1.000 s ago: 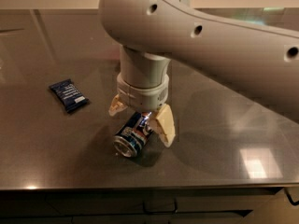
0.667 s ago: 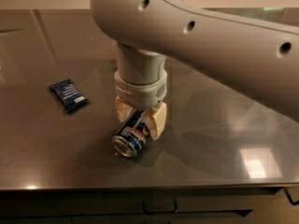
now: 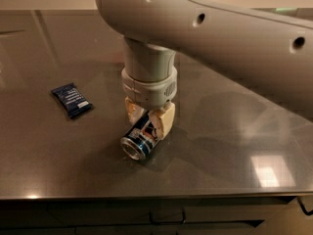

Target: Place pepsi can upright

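Your claw (image 3: pixel 148 123) is down low, right on top of the pepsi can (image 3: pixel 140 140). Its two fingers (image 3: pixel 164 121) sit one on each side of the can, pressed against it. So the claw looks clamped on the can, with the can in the middle.

The can lies on its side on the table (image 3: pixel 244 146), just under the claw. One silver end sticks out from under the claw, toward the front edge of the table. The blue part with the white and red patch is tucked between the fingers.

The big gray arm (image 3: pixel 220 28) comes in from above and to the right of the claw.

A flat dark-blue packet (image 3: pixel 72 100) lies well apart from the claw, off to the side. You do not need it.

How far are you? I think the grab part is about done. The can is not standing up yet. You need to lift it a little, tip it so a silver end faces down, set it on the table, and then let go.
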Motion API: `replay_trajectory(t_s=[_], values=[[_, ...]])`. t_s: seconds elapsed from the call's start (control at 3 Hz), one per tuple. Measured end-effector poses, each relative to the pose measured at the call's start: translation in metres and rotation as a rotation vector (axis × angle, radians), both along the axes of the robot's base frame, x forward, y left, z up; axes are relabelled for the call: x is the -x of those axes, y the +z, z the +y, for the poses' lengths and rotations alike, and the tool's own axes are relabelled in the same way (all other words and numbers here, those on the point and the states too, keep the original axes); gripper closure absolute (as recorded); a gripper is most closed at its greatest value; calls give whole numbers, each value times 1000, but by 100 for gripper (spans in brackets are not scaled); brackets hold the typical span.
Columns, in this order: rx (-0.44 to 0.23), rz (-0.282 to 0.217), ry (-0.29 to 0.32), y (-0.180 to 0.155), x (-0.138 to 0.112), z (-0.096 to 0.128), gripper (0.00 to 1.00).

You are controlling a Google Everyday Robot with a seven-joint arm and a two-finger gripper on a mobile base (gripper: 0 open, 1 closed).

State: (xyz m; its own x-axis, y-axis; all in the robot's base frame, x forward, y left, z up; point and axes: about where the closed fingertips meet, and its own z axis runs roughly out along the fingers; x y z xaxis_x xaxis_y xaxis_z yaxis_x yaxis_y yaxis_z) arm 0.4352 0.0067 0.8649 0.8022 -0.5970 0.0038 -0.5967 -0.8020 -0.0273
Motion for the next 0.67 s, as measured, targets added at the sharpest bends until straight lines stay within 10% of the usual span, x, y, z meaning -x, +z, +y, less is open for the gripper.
replay_trajectory(t_s=[0.67], values=[[-106, -219, -61, 42, -35, -10, 100]])
